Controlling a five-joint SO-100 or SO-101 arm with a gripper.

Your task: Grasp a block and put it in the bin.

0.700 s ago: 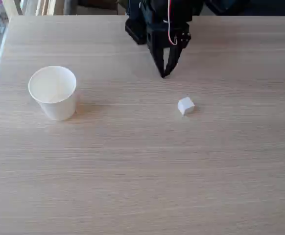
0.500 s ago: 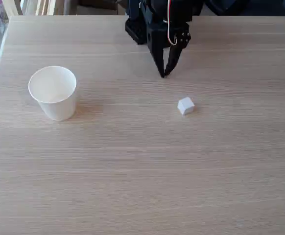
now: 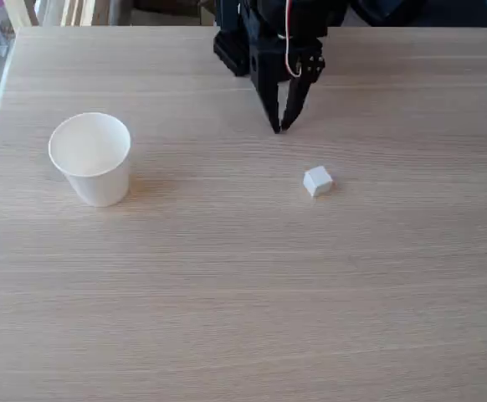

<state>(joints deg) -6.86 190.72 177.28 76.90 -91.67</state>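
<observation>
My gripper (image 3: 280, 127) hangs top centre, tips nearly together, holding nothing. Block (image 3: 317, 181) sits just below-right of it on the table (image 3: 243, 293); cup (image 3: 91, 158) stands upright at left.

A pale wood-grain table (image 3: 227, 293) bears a white paper cup (image 3: 90, 159) and, well apart, a tiny white cube (image 3: 317, 181).
</observation>
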